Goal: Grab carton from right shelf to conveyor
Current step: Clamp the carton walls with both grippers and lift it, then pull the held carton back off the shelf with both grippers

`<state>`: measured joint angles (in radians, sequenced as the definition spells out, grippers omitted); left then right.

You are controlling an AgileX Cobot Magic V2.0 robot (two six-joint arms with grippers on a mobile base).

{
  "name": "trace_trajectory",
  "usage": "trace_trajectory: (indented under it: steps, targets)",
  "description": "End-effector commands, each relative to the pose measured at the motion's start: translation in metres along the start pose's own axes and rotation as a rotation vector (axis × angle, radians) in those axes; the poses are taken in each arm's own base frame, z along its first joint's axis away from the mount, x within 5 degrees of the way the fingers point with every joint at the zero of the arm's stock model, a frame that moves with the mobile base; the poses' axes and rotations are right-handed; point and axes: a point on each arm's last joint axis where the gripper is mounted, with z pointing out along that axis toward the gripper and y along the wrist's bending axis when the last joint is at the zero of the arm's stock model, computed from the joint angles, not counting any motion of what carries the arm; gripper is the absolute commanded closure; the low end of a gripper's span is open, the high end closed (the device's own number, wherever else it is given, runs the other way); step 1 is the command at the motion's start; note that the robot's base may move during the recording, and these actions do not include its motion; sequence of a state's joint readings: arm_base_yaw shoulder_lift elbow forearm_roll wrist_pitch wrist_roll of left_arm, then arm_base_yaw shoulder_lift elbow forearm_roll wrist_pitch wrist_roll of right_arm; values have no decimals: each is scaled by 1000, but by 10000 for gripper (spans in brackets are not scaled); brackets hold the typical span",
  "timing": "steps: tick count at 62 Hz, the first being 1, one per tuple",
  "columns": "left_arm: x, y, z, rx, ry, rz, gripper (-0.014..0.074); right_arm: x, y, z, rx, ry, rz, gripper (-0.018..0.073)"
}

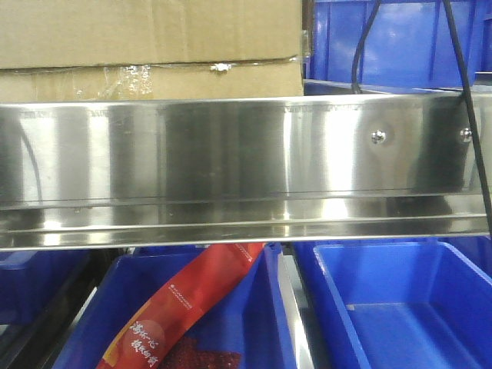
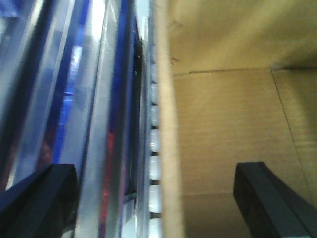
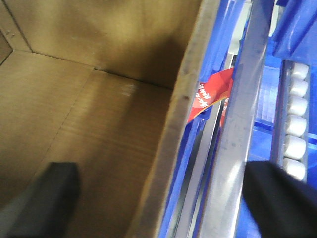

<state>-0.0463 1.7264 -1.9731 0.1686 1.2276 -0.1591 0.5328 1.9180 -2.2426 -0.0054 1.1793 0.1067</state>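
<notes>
The brown open-top carton (image 1: 146, 38) sits at the upper left, behind the conveyor's steel side rail (image 1: 246, 169). In the left wrist view my left gripper (image 2: 153, 171) is open and straddles the carton's (image 2: 228, 124) side wall, one finger (image 2: 267, 198) inside the box and the other outside by the rail. White conveyor rollers (image 2: 154, 139) run right beside that wall. In the right wrist view my right gripper (image 3: 159, 168) is open and straddles the carton's (image 3: 99, 114) opposite wall, one finger (image 3: 54, 198) inside and the other outside.
Blue bins (image 1: 384, 307) stand below the rail; the left one holds a red packet (image 1: 192, 300), also in the right wrist view (image 3: 210, 94). More rollers (image 3: 297, 124) and a steel rail (image 3: 237, 129) lie right of the carton. Black cables (image 1: 461, 69) hang at the upper right.
</notes>
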Motion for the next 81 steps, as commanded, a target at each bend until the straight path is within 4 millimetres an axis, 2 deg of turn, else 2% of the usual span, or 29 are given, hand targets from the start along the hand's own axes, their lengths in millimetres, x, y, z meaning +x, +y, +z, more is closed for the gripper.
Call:
trace_trajectory:
  steps: [1, 4, 7, 10, 11, 16, 25, 32, 41, 52, 60, 68, 81]
  targets:
    - [-2, 2, -4, 4, -17, -9, 242, -5, -3, -4, 14, -43, -1, 293]
    - [-2, 2, -4, 4, -17, -9, 361, -4, -3, -2, 14, -37, -1, 398]
    - [-2, 2, -4, 4, -17, -9, 477, -3, -3, -1, 16, -23, -1, 542]
    - [-2, 1, -4, 5, -16, -10, 633, -2, -3, 2, 17, -10, -1, 639]
    - [-2, 1, -4, 5, -16, -10, 643, -1, -3, 3, 18, -3, -1, 653]
    - [-2, 1, -4, 8, -16, -10, 584, 0, -3, 4, 20, 12, -1, 625]
    - [-1, 1, -6, 10, -21, -12, 583, 0, -3, 2, 19, 10, -1, 629]
    - [-1, 4, -26, 16, -61, -19, 583, -2, -3, -12, 18, -3, -1, 629]
    - [4, 7, -69, 69, -146, -41, 589, -5, -3, -47, 12, -62, 0, 629]
    - [17, -2, -127, 157, -258, -23, 604, -6, -4, -103, 16, -170, -3, 629]
    - [26, -14, -153, 217, -304, 1, 604, -2, -5, -140, 15, -236, -5, 629]
    - [36, -27, -165, 262, -311, 15, 605, 9, -6, -169, 13, -265, -4, 629]
    - [55, -50, -152, 302, -225, 79, 605, 45, -10, -190, 21, -216, -6, 629]
